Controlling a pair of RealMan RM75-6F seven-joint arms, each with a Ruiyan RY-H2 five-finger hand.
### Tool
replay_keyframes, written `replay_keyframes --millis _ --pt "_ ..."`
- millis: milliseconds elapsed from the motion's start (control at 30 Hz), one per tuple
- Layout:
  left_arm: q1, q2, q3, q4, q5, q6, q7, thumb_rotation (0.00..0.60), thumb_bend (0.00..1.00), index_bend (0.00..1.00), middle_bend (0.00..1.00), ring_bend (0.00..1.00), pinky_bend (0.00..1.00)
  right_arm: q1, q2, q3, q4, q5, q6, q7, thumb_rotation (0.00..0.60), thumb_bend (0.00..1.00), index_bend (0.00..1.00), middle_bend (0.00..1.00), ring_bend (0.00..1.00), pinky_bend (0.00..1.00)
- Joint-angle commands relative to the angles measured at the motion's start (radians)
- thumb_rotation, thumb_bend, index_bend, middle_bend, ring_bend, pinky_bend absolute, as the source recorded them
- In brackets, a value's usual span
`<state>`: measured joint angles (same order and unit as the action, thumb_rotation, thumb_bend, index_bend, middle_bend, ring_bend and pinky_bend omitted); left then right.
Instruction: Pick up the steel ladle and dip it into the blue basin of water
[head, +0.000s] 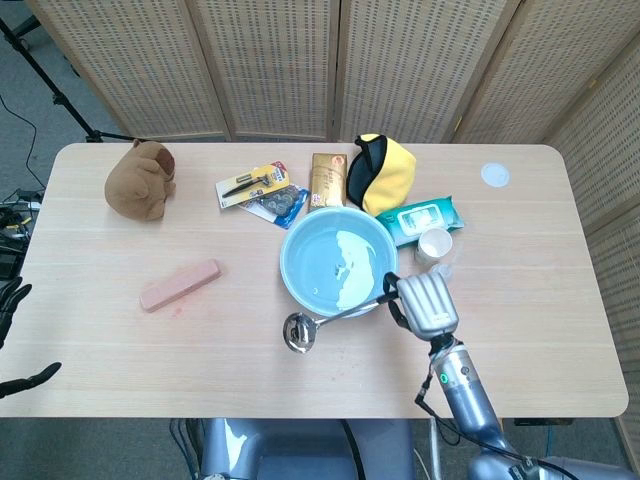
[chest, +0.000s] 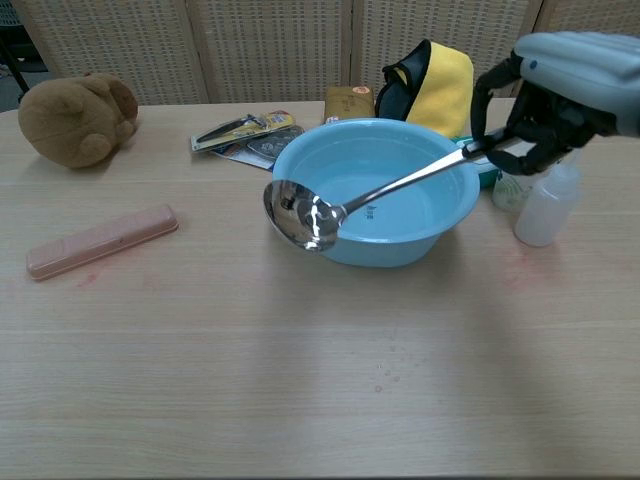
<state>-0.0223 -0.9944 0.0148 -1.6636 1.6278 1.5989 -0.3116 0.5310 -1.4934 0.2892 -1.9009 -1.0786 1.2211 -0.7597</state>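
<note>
Ladle (chest: 330, 205) status: airborne, handle end clenched in my right hand (chest: 545, 85), bowl hanging over the near-left rim of the blue basin (chest: 372, 190), still outside the water. My left hand (head: 15, 340) sits off the table's left edge, holding nothing, fingers apart.

1. Carry the ladle bowl right and far until it clears the rim and sits above the water.
2. Tip the handle up so the bowl enters first.
3. Lower slowly; avoid striking the basin wall or nudging the bottle (chest: 547, 205) beside my hand.
</note>
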Motion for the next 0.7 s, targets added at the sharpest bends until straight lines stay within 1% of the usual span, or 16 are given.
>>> replay_keyframes --millis 33,133,167,300,333,367,467,600,700 --pt "-0.003 0.005 -0.003 0.000 -0.007 -0.004 -0.013 0.600 0.02 0.00 0.00 0.00 0.00 0.092 -0.061 0.088 0.066 0.075 0.022 -0.097 0.600 1.00 0.78 0.90 0.91 1.00" --pt "-0.007 0.009 -0.009 0.001 -0.020 -0.012 -0.024 0.600 0.02 0.00 0.00 0.00 0.00 0.148 -0.098 0.132 0.142 0.113 0.033 -0.145 0.600 1.00 0.78 0.90 0.91 1.00" --pt "-0.007 0.008 -0.013 0.002 -0.025 -0.011 -0.019 0.600 0.02 0.00 0.00 0.00 0.00 0.172 -0.116 0.151 0.184 0.131 0.036 -0.158 0.600 1.00 0.78 0.90 0.91 1.00" --pt "-0.009 -0.006 -0.029 0.002 -0.046 -0.007 0.022 0.600 0.02 0.00 0.00 0.00 0.00 0.236 -0.176 0.184 0.329 0.180 0.050 -0.197 0.600 1.00 0.78 0.90 0.91 1.00" --pt "-0.013 -0.008 -0.030 0.002 -0.050 -0.016 0.026 0.600 0.02 0.00 0.00 0.00 0.00 0.257 -0.199 0.184 0.394 0.182 0.061 -0.212 0.600 1.00 0.79 0.90 0.91 1.00" --pt "-0.014 -0.008 -0.030 0.002 -0.052 -0.020 0.026 0.600 0.02 0.00 0.00 0.00 0.00 0.266 -0.209 0.181 0.424 0.181 0.064 -0.216 0.600 1.00 0.79 0.90 0.91 1.00" --pt "-0.019 -0.006 -0.032 0.002 -0.059 -0.032 0.020 0.600 0.02 0.00 0.00 0.00 0.00 0.294 -0.250 0.157 0.562 0.170 0.059 -0.210 0.600 1.00 0.79 0.90 0.91 1.00" --pt "-0.019 -0.005 -0.034 0.001 -0.065 -0.034 0.020 0.600 0.02 0.00 0.00 0.00 0.00 0.307 -0.292 0.132 0.682 0.156 0.053 -0.177 0.600 1.00 0.79 0.90 0.91 1.00" --pt "-0.018 -0.006 -0.033 -0.002 -0.064 -0.036 0.024 0.600 0.02 0.00 0.00 0.00 0.00 0.311 -0.325 0.101 0.778 0.137 0.047 -0.158 0.600 1.00 0.79 0.90 0.91 1.00"
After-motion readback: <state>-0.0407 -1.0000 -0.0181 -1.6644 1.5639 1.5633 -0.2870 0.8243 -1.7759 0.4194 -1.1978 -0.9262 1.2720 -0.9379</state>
